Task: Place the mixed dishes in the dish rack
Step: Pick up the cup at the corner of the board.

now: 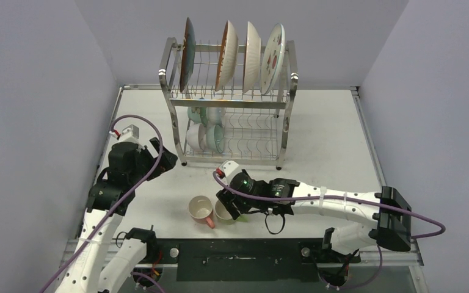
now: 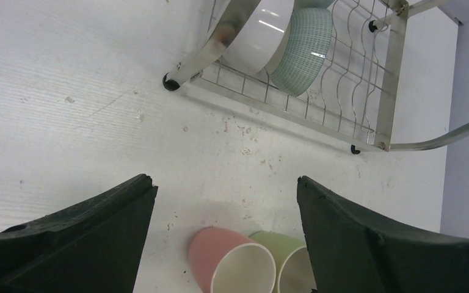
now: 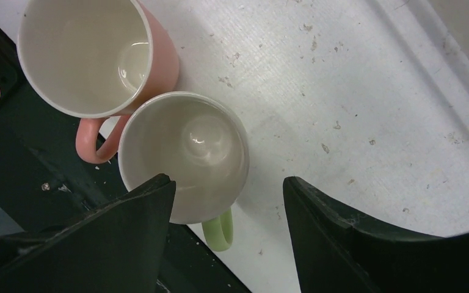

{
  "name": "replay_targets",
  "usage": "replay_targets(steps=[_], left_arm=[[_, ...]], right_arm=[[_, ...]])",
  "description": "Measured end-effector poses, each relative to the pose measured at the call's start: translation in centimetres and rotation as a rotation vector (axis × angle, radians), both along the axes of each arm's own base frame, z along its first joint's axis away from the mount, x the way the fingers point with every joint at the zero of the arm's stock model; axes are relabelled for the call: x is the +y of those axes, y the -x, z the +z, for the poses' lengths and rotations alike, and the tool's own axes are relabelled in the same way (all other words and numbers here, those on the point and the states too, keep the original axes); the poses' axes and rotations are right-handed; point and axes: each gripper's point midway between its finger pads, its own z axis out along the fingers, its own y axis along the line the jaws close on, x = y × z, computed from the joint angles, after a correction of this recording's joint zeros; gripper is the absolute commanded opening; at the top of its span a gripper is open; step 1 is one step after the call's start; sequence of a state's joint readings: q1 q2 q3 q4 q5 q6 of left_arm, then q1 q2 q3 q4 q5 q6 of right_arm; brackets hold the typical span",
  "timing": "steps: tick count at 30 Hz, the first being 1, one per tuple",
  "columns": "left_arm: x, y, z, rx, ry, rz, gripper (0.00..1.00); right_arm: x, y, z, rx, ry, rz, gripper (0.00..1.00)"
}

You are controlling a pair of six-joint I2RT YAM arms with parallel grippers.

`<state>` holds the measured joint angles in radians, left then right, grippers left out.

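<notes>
The steel dish rack (image 1: 284,104) stands at the back of the table. Several plates stand in its top tier, the strawberry plate (image 1: 273,58) at the right end. Mint and white bowls (image 1: 205,135) sit in the left of the lower tier; a white bowl (image 2: 256,36) and a mint bowl (image 2: 305,52) show in the left wrist view. A pink mug (image 1: 200,210) (image 3: 91,55) and a green mug (image 1: 222,213) (image 3: 183,152) stand upright and touching near the front edge. My right gripper (image 1: 228,204) (image 3: 227,181) is open just over the green mug's rim. My left gripper (image 1: 163,159) (image 2: 226,180) is open and empty, left of the rack.
The right part of the rack's lower tier (image 2: 348,91) holds nothing. A black strip (image 1: 244,256) runs along the table's front edge just in front of the mugs. Grey walls close in on both sides.
</notes>
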<state>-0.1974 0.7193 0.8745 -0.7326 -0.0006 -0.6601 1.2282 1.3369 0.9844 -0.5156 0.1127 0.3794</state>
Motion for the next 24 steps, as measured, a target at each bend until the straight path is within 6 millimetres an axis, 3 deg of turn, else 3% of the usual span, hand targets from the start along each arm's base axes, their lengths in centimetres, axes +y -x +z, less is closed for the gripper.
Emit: replay_targets(steps=[9,10,15,20,24], left_arm=[[-0.7,1.0,-0.2,0.010,-0.011,-0.080,0.86],[-0.8,1.1,-0.1,0.009,-0.009,-0.089,0.86],[-1.4,1.6,0.2,0.006,0.000,-0.135,0.86],[-2.0,2.1,0.2,0.013,0.015,-0.174,0.87],[-2.6,2.4,0.3,0.015,0.035,-0.208,0.87]], right_arm=[[0.8,-0.4,-2.9,0.023,0.094,-0.016,0.52],[0.7,-0.5,-3.4,0.026,0.107,-0.017,0.48],[0.6,-0.6,-4.8,0.038,0.147,-0.031,0.02],[0.6,-0.8,-4.6,0.032,0.138,-0.048,0.00],[-0.7,-0.8,-4.3,0.015,0.141,-0.070,0.00]])
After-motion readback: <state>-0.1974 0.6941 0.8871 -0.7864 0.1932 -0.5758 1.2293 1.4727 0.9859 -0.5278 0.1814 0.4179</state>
